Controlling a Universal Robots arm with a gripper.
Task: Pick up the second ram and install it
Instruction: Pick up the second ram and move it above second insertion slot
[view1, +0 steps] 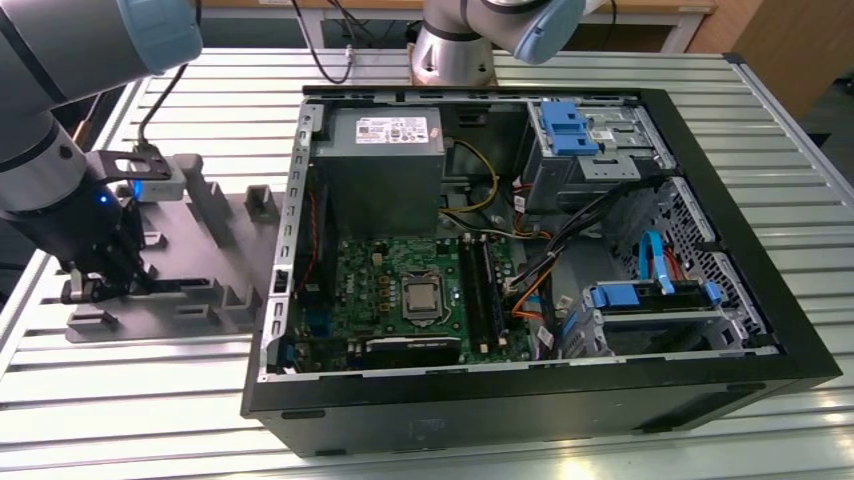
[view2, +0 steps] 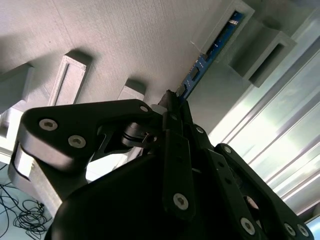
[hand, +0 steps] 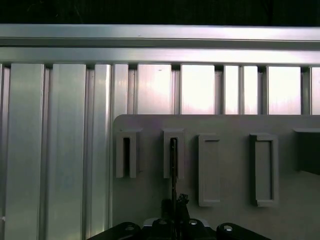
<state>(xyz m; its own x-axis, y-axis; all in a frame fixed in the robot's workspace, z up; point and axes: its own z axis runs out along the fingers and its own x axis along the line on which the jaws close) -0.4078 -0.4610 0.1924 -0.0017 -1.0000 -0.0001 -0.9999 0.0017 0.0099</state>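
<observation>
Exterior view looks steeply down from some way off on the worktop (view1: 134, 400), open computer case (view1: 534, 405) centred. Both wrist views sit close behind the hand (view2: 172, 97) (hand: 175, 200), facing the grey fixture plate (view1: 220, 235) (view2: 125, 40) (hand: 230, 125), shared by all three.

In the second wrist view, 1 end of the second ram (view2: 202, 62) is hidden between the closed fingers (view2: 175, 150) of the gripper (view2: 172, 97). The exterior view's upper left edge cuts off the arm (view1: 47, 160).
</observation>
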